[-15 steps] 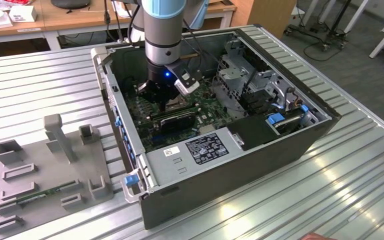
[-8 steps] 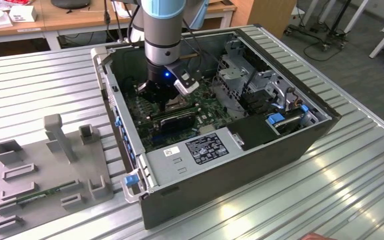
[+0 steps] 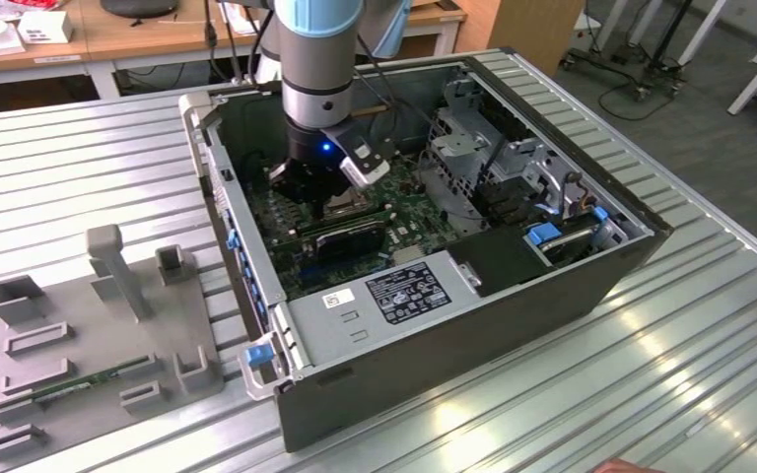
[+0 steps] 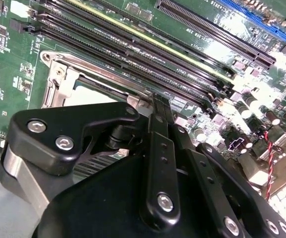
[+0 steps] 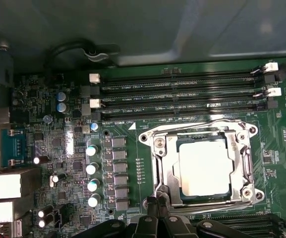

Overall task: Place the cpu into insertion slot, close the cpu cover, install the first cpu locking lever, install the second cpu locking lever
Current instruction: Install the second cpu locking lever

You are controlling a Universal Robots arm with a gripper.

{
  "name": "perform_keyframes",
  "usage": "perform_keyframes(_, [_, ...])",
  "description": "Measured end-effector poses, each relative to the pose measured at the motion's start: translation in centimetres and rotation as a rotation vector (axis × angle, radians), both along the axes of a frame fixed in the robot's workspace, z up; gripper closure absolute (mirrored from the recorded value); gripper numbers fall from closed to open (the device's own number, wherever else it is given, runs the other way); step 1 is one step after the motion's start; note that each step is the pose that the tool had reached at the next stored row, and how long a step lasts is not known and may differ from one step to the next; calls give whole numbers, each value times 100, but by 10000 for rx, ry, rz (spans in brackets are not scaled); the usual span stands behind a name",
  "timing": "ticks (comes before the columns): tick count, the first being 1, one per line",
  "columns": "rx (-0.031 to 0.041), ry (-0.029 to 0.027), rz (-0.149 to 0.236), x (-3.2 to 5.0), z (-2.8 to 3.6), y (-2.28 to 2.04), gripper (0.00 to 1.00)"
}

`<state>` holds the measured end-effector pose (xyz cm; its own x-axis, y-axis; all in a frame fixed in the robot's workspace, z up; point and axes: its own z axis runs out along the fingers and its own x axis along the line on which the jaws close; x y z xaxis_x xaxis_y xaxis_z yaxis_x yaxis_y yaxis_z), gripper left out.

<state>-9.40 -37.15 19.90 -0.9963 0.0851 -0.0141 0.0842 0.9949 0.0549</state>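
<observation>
The computer case [image 3: 484, 286] is lying on its side on the slatted metal table [image 3: 76, 177], open face up, which is giving the arm a way straight down to the green motherboard [image 5: 58, 148]. The arm is reaching into the case near its far edge, with the gripper [image 3: 319, 187] hanging just above the insertion slot [image 5: 200, 166]. In the first wrist view the cpu [image 5: 203, 167] is lying flat in that slot, and the cpu cover [image 5: 165, 166] is lying down around it, framing the bright chip top through its window. The long black memory slots [image 5: 177, 94] are running just beside the socket.

The fingertips [image 5: 157, 206] are sitting together, apparently closed, at the socket's edge; whether they are pinching a locking lever I cannot tell. In the second wrist view the gripper's black body is hiding most of the socket, and the levers themselves are hard to make out.
</observation>
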Motion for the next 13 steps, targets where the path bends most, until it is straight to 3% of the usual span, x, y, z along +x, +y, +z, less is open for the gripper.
perform_keyframes(13, [24, 0, 1, -9, -14, 27, 89])
